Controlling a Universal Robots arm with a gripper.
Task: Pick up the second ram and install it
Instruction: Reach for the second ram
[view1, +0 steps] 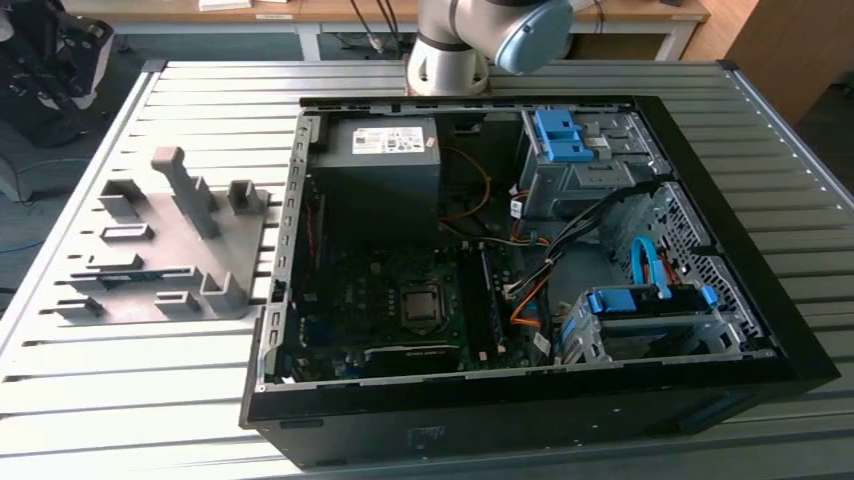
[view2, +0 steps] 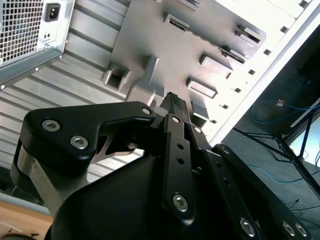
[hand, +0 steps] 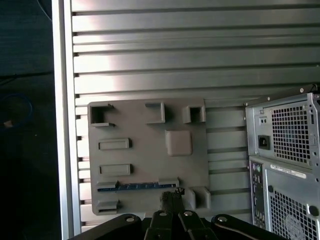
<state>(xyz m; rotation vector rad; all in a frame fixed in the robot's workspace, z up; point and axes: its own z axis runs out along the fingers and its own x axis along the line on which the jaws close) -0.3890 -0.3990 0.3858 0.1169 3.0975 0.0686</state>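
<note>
Evidently our jaws, pressed together, hang above the fixture (hand: 145, 162), whose slot props the ram (hand: 145, 185) on edge, easy to pinch.

The second ram (hand: 137, 185) lies in the grey fixture (hand: 150, 150), the hand (hand: 170, 196) high above it.

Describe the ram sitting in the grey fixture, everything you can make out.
In the first wrist view the ram is a thin, long blue-green board seen edge-on. It stands on its long edge in the grey fixture, running between slotted blocks at its two ends. A few small pale marks dot its edge. The gripper hovers high above, clear of the board.
</note>
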